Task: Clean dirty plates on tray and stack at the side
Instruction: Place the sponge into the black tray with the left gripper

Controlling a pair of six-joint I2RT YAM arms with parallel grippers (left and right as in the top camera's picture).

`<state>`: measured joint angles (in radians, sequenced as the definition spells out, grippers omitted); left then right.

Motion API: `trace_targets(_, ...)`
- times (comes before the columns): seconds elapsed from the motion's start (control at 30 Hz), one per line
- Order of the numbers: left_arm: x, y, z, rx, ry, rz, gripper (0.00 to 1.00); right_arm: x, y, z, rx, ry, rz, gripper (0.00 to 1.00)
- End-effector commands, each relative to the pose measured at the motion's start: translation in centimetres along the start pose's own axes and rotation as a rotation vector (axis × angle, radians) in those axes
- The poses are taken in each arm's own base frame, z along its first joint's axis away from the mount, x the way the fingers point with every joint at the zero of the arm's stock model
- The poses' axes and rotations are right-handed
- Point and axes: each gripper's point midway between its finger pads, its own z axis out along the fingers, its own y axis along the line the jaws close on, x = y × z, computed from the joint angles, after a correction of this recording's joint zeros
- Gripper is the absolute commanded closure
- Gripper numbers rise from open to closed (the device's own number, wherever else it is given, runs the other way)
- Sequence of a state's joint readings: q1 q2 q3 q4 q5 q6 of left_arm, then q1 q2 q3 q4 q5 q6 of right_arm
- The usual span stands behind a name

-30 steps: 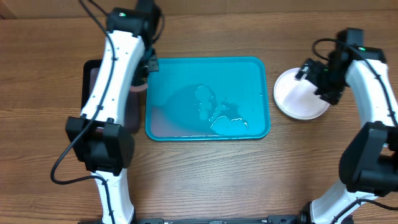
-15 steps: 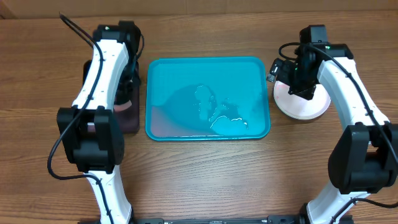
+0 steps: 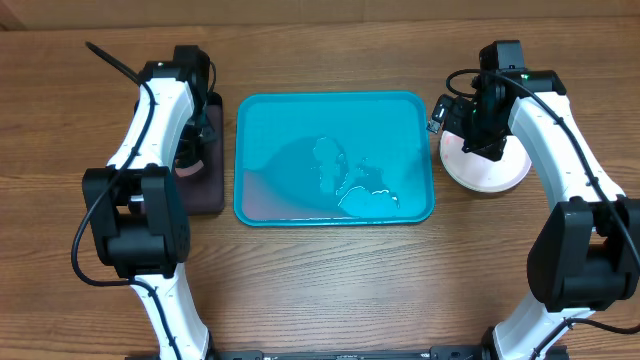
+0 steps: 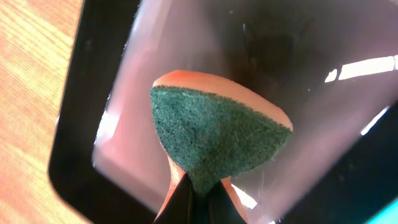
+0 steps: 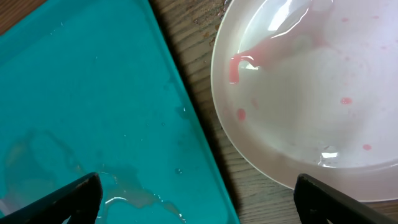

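The turquoise tray (image 3: 335, 110) lies mid-table, wet, with a pinkish film at its near left; its right rim shows in the right wrist view (image 5: 186, 118). One white plate (image 3: 492, 172) sits on the table right of the tray, smeared with pink drops and streaks (image 5: 311, 93). The light blue and yellow-green plates are not seen. My right gripper (image 3: 462, 125) is open and empty (image 5: 199, 193), above the gap between tray and plate. My left gripper (image 3: 190, 150) is shut on a green-and-orange sponge (image 4: 217, 137) over the black tray.
The narrow black tray (image 3: 208, 195) lies left of the turquoise tray and holds pinkish liquid (image 4: 143, 81). Bare wooden table lies in front of both trays and the plate.
My left gripper moved left with the sponge, from the turquoise tray's left rim to over the black tray. My right gripper moved left over the plate's left edge, then held still.
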<state>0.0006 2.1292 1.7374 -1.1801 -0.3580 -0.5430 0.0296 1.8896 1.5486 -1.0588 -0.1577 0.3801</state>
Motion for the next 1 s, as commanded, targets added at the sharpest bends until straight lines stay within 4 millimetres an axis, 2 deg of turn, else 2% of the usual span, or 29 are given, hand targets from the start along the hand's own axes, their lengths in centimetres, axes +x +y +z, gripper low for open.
trace_targets(0.0, 0.2, 0.5, 0.6, 0.012, -0.010, 0.125, 0.96, -0.5, 0.8, -1.0, -0.024, -0.029, -0.026, 0.00)
trace_targets(0.13, 1.0, -0.6, 1.7, 0.064, 0.004, 0.260, 0.96, -0.5, 0.8, -1.0, -0.024, -0.029, -0.026, 0.00)
trace_targets(0.2, 1.2, -0.9, 1.7, 0.080, 0.011, 0.288, 0.93, -0.5, 0.8, -1.0, -0.024, -0.029, -0.026, 0.00)
trace_targets(0.3, 1.2, -0.9, 1.5, 0.083, 0.016, 0.299, 0.79, -0.5, 0.8, -1.0, -0.024, -0.029, -0.029, 0.00)
trace_targets(0.33, 1.3, -0.9, 1.2, 0.085, 0.020, 0.301, 0.71, -0.5, 0.8, -1.0, -0.024, -0.030, -0.030, 0.00)
trace_targets(0.37, 1.3, -0.9, 0.8, 0.090, 0.026, 0.299, 0.56, -0.5, 0.8, -1.0, -0.024, -0.030, -0.030, 0.00)
trace_targets(0.4, 1.2, -0.7, 0.4, 0.089, 0.030, 0.291, 0.25, -0.5, 0.8, -1.0, -0.024, -0.030, -0.030, 0.00)
trace_targets(0.43, 1.0, -0.6, -0.1, 0.086, 0.030, 0.284, 0.00, -0.5, 0.8, -1.0, -0.024, -0.030, -0.031, 0.00)
trace_targets(0.57, -0.1, 0.0, -2.8, 0.089, 0.017, 0.280, 0.00, -0.6, 0.8, -1.0, -0.024, -0.032, -0.053, 0.00)
trace_targets(0.7, -0.9, 0.8, -7.1, 0.114, -0.015, 0.271, 0.00, -0.6, 0.9, -1.1, -0.026, -0.033, -0.065, 0.00)
trace_targets(0.77, -0.9, 0.9, -10.2, 0.154, -0.053, 0.274, 0.00, -0.6, 0.9, -1.4, -0.026, -0.032, -0.084, 0.00)
trace_targets(0.87, -0.3, 1.0, -16.0, 0.234, -0.156, 0.282, 0.00, -0.8, 1.2, -2.2, -0.026, -0.035, -0.087, 0.00)
trace_targets(0.97, 1.3, 1.5, -21.9, 0.303, -0.295, 0.303, 0.00, -1.2, 1.6, -3.4, -0.032, -0.048, -0.090, 0.00)
